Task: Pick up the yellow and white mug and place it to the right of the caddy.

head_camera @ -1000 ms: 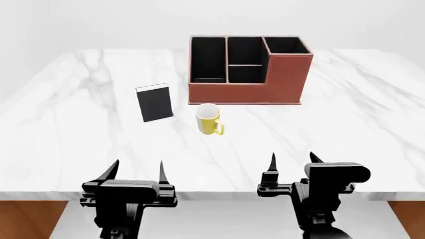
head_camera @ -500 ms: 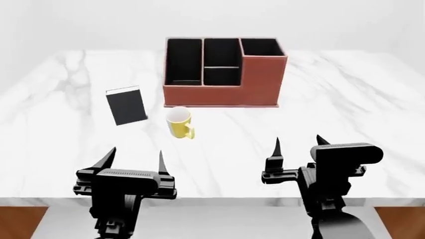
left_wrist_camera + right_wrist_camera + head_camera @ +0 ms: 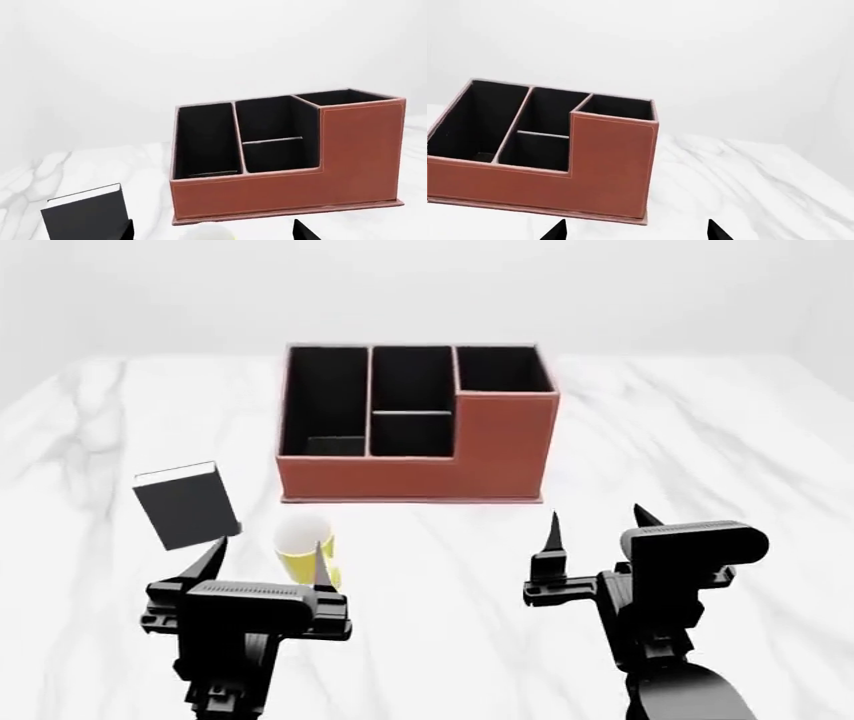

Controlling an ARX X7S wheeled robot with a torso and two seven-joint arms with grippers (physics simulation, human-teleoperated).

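The yellow and white mug (image 3: 304,548) stands upright on the marble table, in front of the caddy's left end. The caddy (image 3: 414,425) is a reddish-brown box with black compartments and a taller right corner. My left gripper (image 3: 267,562) is open, and the mug sits just beyond its fingertips, close to the right-hand one. In the left wrist view only the mug's pale rim (image 3: 207,234) shows, low between the open left gripper (image 3: 213,232), with the caddy (image 3: 287,165) behind it. My right gripper (image 3: 598,525) is open and empty, facing the caddy's right corner (image 3: 614,165). Its tips frame bare marble in the right wrist view (image 3: 637,231).
A small black upright block (image 3: 187,505) stands left of the mug, close to the left gripper's outer finger, and also shows in the left wrist view (image 3: 83,217). White marble table (image 3: 694,430) stretches to the right of the caddy.
The view has moved closer to the table: caddy, block and mug have slid down and left in the head view. The mug now stands at my left gripper's fingertips. Both grippers stay open.
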